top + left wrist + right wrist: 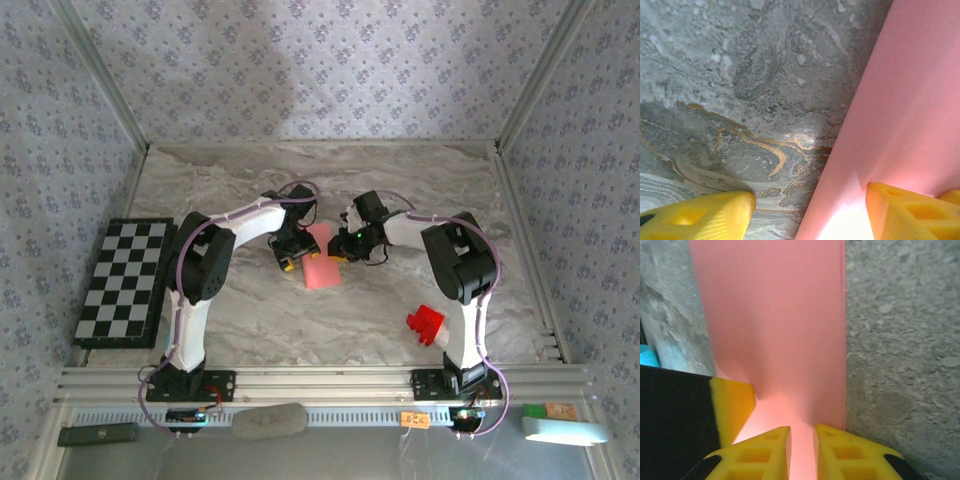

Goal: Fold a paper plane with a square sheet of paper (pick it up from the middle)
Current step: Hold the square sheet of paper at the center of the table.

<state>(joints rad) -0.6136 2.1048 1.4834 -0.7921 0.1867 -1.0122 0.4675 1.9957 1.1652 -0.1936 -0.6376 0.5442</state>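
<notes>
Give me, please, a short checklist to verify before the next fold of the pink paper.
1. The salmon-pink paper sheet lies on the grey marbled table, between both tools: ok.
2. The left tool is open, with one yellow finger on the paper and the other on the table: ok.
3. The right tool is nearly closed, with paper in the narrow gap; firm grip: cannot tell.
4. The small red block is apart from the paper: ok.
5. The black-and-white chequered board is far to the left: ok.
</notes>
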